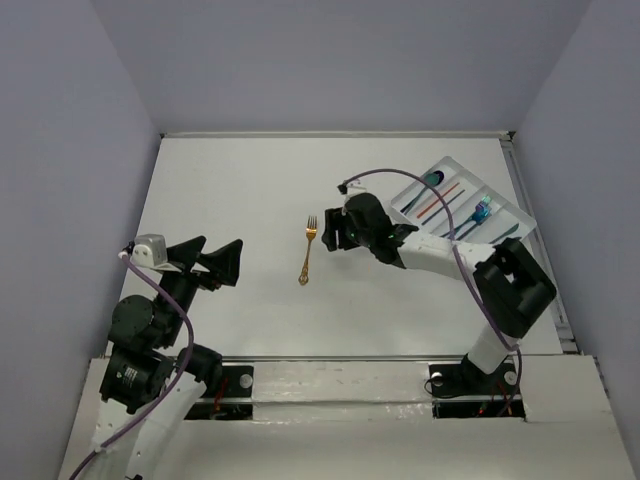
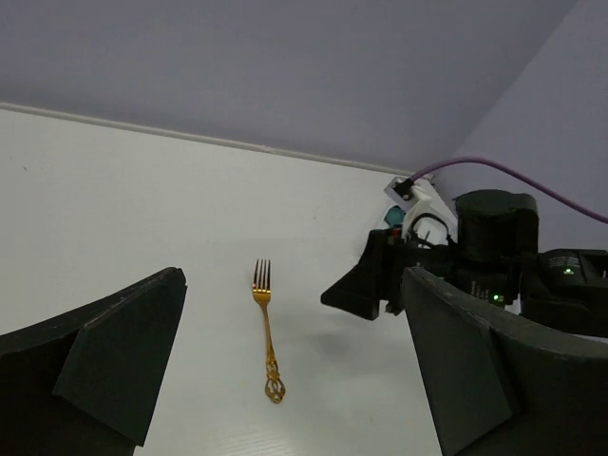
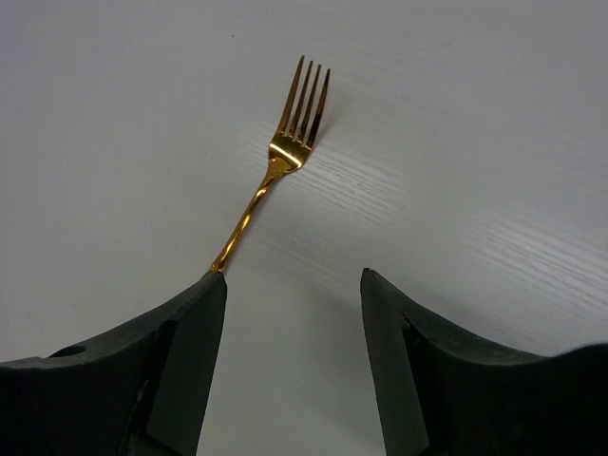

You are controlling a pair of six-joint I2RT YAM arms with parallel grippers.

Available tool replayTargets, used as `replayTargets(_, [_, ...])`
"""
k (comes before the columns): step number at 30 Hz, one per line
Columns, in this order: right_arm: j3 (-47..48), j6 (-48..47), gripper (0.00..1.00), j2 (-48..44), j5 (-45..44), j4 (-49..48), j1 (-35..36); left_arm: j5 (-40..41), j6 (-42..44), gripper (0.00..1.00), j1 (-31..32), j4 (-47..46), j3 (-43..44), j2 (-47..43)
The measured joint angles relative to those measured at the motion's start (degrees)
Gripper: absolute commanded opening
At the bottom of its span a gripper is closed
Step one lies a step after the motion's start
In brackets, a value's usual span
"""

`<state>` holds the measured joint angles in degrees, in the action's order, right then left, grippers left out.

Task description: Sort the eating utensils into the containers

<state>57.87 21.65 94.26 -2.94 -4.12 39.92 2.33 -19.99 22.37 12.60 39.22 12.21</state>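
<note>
A gold fork (image 1: 307, 252) lies on the white table, tines toward the far side. It also shows in the left wrist view (image 2: 266, 328) and the right wrist view (image 3: 275, 161). My right gripper (image 1: 331, 230) is open and empty, just right of the fork's tines; in its own view (image 3: 293, 277) the fork's handle runs behind its left finger. My left gripper (image 1: 222, 262) is open and empty, well left of the fork. The white divided tray (image 1: 503, 203) at the far right holds teal, blue, dark and orange-red utensils (image 1: 482, 211) in its long compartments.
Purple-grey walls enclose the table on three sides. The tray lies tilted against the table's right edge. A purple cable (image 1: 400, 172) loops over the right arm. The arm bases stand on a white rail at the near edge.
</note>
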Motion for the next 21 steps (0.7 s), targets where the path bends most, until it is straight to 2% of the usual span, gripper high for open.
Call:
replayTargets(7, [9.7,-1.1,0.65,12.5,-7.0,4.9,8.6,-0.2,0.0,0.99,0.0,0.0,0.0,0.0])
replayTargets(14, [16.8,-1.1,0.64,20.6,-9.2,7.8,10.1,-0.2,0.0,0.99,0.0,-0.1,0.0,0.0])
replayTargets(17, [19.8,-1.2,0.6,23.5,-10.6,8.8,10.3,-0.2,0.0,0.99,0.0,-0.1,0.0,0.0])
replayTargets(21, [24.2,-1.6,0.42,26.4,-14.3,11.6,11.5,-0.2,0.0,0.99,0.0,-0.1,0.0,0.0])
